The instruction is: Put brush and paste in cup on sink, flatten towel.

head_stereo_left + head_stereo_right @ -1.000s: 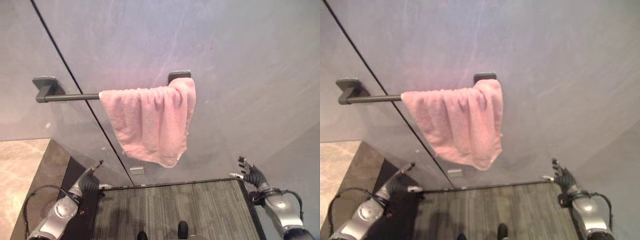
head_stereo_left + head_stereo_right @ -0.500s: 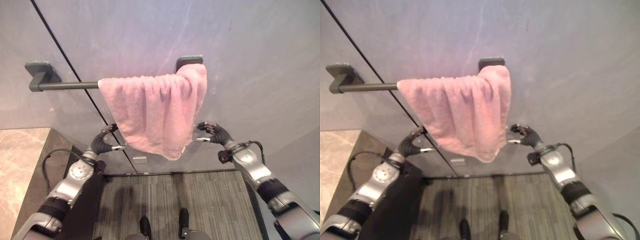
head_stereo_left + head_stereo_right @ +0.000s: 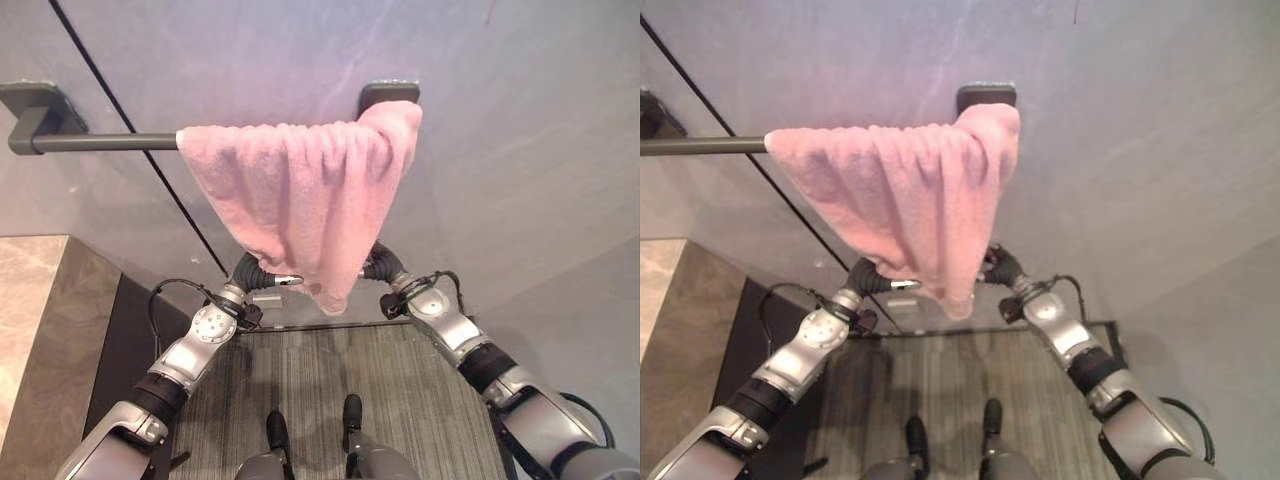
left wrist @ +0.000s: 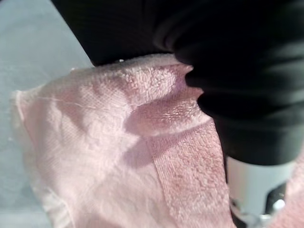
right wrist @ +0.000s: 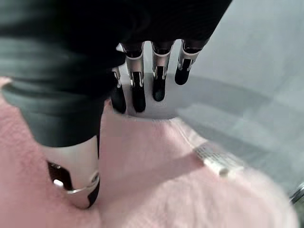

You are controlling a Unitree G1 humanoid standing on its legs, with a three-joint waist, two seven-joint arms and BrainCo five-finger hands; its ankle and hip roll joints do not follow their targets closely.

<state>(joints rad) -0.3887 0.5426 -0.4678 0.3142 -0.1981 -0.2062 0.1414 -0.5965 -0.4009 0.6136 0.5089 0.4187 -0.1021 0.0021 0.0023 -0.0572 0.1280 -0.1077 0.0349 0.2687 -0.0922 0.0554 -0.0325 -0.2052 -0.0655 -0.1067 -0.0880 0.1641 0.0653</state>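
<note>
With both the left hand (image 3: 262,277) and right hand (image 5: 142,71) open-fingered at the bunched towel's (image 3: 300,190) lower edge, each should pinch a corner and draw outward along the rail (image 3: 100,142).

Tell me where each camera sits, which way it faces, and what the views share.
Left eye view: on the head, looking down at the bunched pink terry towel on the dark metal wall rail; both arms reach its lower edge.
Right eye view: same scene, slightly offset.
Left wrist view: along the left hand, close on towel.
Right wrist view: along the right hand, thumb on towel, fingers straight, toward the grey wall.
Shared: all four show the towel.
</note>
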